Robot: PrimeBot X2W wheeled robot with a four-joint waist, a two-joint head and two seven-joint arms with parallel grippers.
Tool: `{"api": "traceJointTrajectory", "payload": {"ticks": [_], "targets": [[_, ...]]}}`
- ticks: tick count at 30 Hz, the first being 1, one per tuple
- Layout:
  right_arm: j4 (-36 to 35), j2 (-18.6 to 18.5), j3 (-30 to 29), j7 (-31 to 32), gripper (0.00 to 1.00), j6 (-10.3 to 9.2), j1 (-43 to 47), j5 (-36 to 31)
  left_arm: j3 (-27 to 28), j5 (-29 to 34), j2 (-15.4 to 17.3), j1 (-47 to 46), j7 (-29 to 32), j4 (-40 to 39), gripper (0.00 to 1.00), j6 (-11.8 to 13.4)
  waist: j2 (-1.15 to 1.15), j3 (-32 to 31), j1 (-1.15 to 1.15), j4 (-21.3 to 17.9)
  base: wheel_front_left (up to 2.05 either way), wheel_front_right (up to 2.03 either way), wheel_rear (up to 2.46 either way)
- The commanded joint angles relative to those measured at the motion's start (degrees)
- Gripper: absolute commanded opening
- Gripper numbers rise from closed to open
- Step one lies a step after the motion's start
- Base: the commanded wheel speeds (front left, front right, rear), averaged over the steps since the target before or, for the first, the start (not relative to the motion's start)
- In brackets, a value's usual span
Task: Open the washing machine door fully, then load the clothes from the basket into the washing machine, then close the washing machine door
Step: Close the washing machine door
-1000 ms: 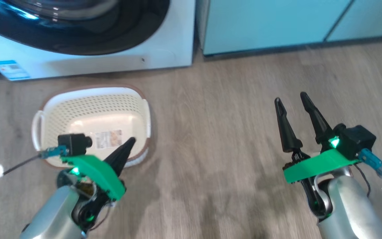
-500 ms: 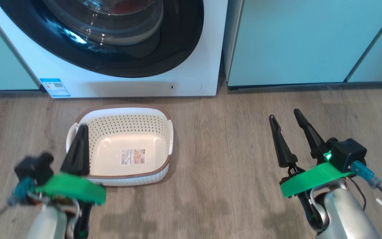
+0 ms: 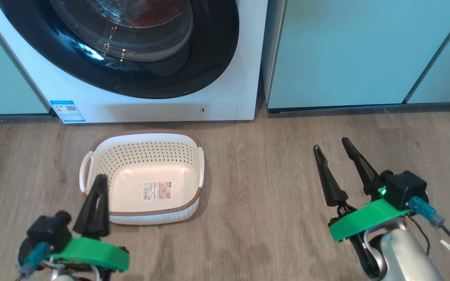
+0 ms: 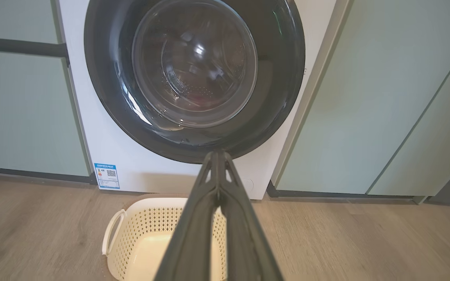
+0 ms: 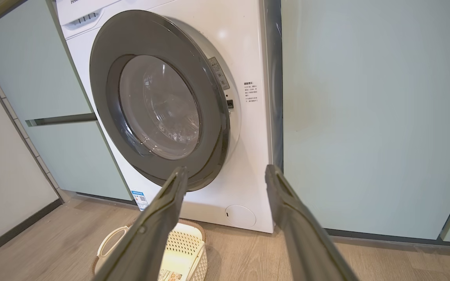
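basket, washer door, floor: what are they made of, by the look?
Basket: looks like moulded white plastic, matte; regular punched holes, brown woven-look rim.
Washing machine door: glossy black rim, likely plastic, with a clear glass-like bowl centre showing sharp reflections.
Floor: grey-brown wood-grain planks, matte; wood or laminate, cannot tell.

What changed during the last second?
The head camera tilted up. The shut left gripper swung from the right part of the white perforated plastic basket to its left near corner. Nothing grasped or released. The right gripper stays open; the basket stays empty.
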Motion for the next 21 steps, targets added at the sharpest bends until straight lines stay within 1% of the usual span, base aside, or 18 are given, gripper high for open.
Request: {"api": "traceJointTrajectory", "payload": {"ticks": [1, 2, 6, 21], "targets": [[-2.02, -0.37, 1.31, -0.54, 1.0, 0.0, -1.36, 0.07, 0.53, -0.48, 0.08, -1.63, -0.7, -0.9, 0.72, -0.78, 0.0, 0.0, 0.0, 0.0, 0.0, 0.0, 0.0], [-2.09, -0.37, 1.26, -0.54, 1.0, 0.0, -1.37, 0.07, 0.38, -0.53, 0.08, -1.69, -0.7, -0.77, 1.0, -0.86, 0.0, 0.03, 0.0, 0.02, 0.0, 0.0, 0.0], [-2.16, -0.29, 1.13, -0.54, 1.0, 0.0, -1.35, 0.08, 0.3, -0.96, 0.07, -1.85, -0.71, 0.01, 1.0, -1.03, 0.0, 0.09, 0.0, 0.05, 0.0, 0.0, 0.0], [-2.29, 0.27, 0.06, -0.54, 1.0, 0.0, -1.42, -0.54, 1.06, 1.2, 0.07, -2.19, -0.71, -0.94, 1.0, -0.23, 0.0, 0.61, 0.0, -0.22, 0.0, 0.0, 0.0]]}}
